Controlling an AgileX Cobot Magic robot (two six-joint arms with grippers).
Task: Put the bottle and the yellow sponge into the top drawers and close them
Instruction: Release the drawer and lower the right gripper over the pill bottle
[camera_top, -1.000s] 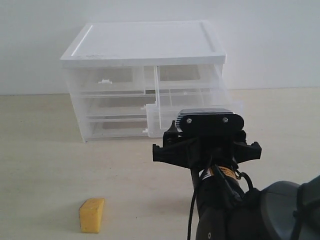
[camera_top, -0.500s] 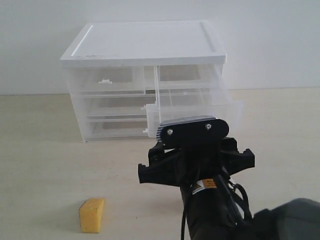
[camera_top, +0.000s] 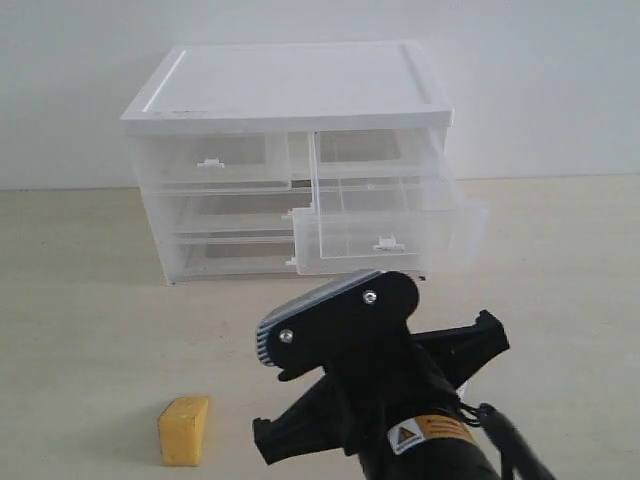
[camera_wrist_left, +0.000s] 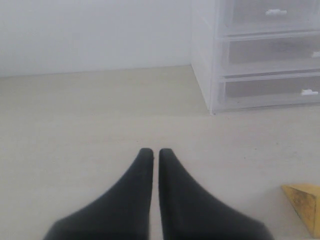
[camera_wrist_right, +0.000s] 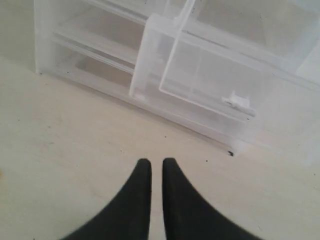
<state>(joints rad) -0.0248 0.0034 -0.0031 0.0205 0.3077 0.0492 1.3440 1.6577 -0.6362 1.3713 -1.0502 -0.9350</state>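
The yellow sponge (camera_top: 184, 430) lies on the table at the front left, and a corner of it shows in the left wrist view (camera_wrist_left: 305, 205). The right top drawer (camera_top: 385, 225) is pulled out of the cabinet; its inside looks bare through the clear plastic (camera_wrist_right: 200, 75). The left top drawer (camera_top: 215, 160) is pushed in. The bottle shows in no view. My right gripper (camera_wrist_right: 156, 162) is shut on nothing, well above the table in front of the open drawer. My left gripper (camera_wrist_left: 155, 151) is shut and empty, left of the sponge.
The white-topped clear cabinet (camera_top: 290, 90) stands against the wall, with two full-width drawers (camera_top: 230, 235) below the top pair. My right arm's wrist (camera_top: 340, 330) fills the front middle of the exterior view.
My right arm has drawn back from the open drawer and rolled to a tilt, uncovering the drawer's front and handle. The sponge and cabinet have not moved.
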